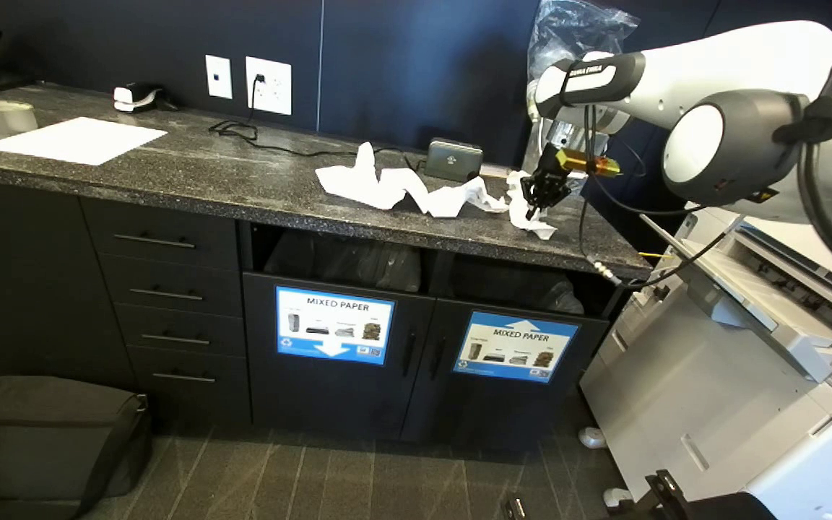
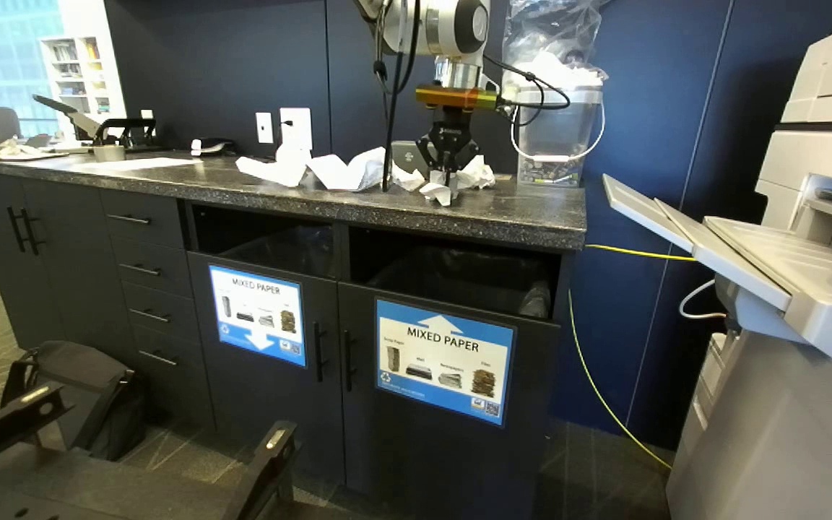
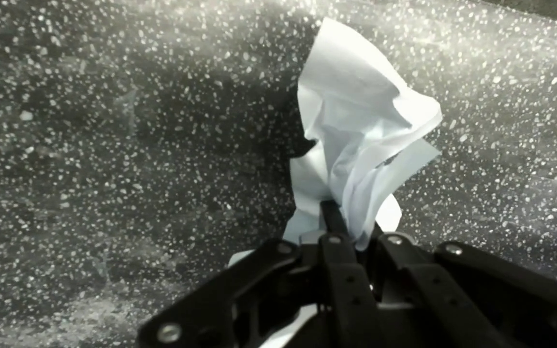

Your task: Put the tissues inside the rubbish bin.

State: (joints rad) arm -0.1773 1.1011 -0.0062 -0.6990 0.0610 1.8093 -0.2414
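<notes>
My gripper (image 1: 533,206) (image 2: 448,177) (image 3: 353,224) points down at the right end of the speckled countertop in both exterior views. Its fingers are shut on a crumpled white tissue (image 3: 360,111), which bunches up between them and spreads out beyond the tips. How much of it rests on the counter is hard to tell. More tissues (image 1: 369,184) (image 2: 347,172) lie folded and peaked along the counter, left of the gripper. Beneath the counter is the paper recycling bin (image 2: 452,440) (image 1: 488,404), a dark front bearing a wide blue-and-white label under a rectangular slot.
A second slotted bin front (image 1: 326,393) adjoins it on the left. Behind the tissues stands a small dark box (image 1: 453,160). A clear bag-lined bucket (image 2: 553,123) is at the back right, a printer (image 1: 726,361) beyond the counter's end. A flat paper sheet (image 1: 76,139) lies far left.
</notes>
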